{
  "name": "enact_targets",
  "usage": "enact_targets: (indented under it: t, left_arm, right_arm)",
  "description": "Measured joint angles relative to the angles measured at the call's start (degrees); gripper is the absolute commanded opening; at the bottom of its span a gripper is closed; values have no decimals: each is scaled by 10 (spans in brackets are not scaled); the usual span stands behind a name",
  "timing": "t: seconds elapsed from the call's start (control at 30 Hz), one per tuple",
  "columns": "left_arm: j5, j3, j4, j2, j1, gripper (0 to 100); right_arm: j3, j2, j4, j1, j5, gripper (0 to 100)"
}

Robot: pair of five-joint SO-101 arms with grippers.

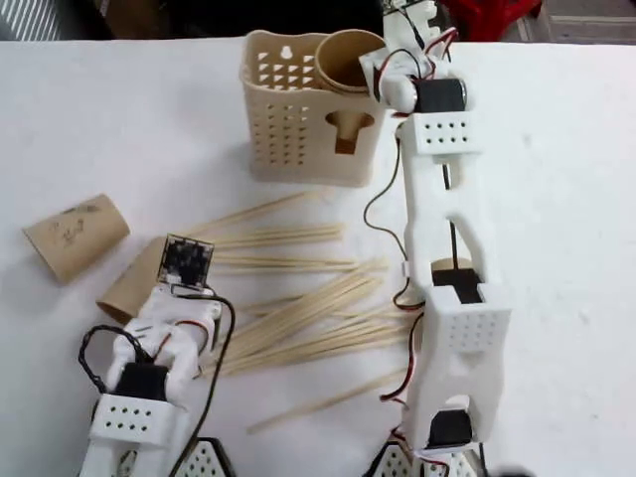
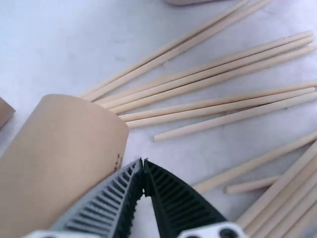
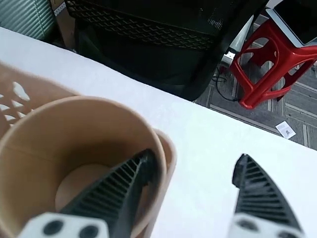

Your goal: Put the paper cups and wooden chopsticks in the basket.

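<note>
Withdrawing could tip the paper cup [image 3: 59,134] — right gripper [image 3: 195,159], spread wide, has one finger inside it; left gripper [image 2: 142,166] closed, empty.

Chopsticks [image 1: 298,308] litter mid-table; cup [image 1: 343,60] and right tool [image 3: 195,159] crowd basket [image 1: 288,129] mouth; room to pass left of basket.

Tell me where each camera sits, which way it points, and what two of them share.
High view: fixed above, looking down on the table, basket and chopsticks; left arm and right arm show.
Left wrist view: on the left arm, facing down at a lying cup and chopsticks; the shut left gripper shows.
Right wrist view: on the right arm, over the basket's cup; the open right gripper shows, one finger inside.
Shared: high and left wrist views both show the lying cup.
</note>
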Motion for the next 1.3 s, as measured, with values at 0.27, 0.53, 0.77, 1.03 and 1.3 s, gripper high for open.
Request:
enact_targets:
  t: [0.27,0.53,0.77,1.03,1.3]
  left_arm:
    - [0,0,0,0,0,25]
    - [0,0,0,0,0,25]
    - [0,0,0,0,0,25]
    - [0,0,0,0,0,25]
    - [0,0,0,0,0,25]
  right_arm:
    - [0,-120,120,2,0,265]
    - [0,-245,251,4,0,265]
    - [0,-289,411,77,47,265]
    - [118,-289,433,147,32,265]
    - [309,-304,360,156,31,266]
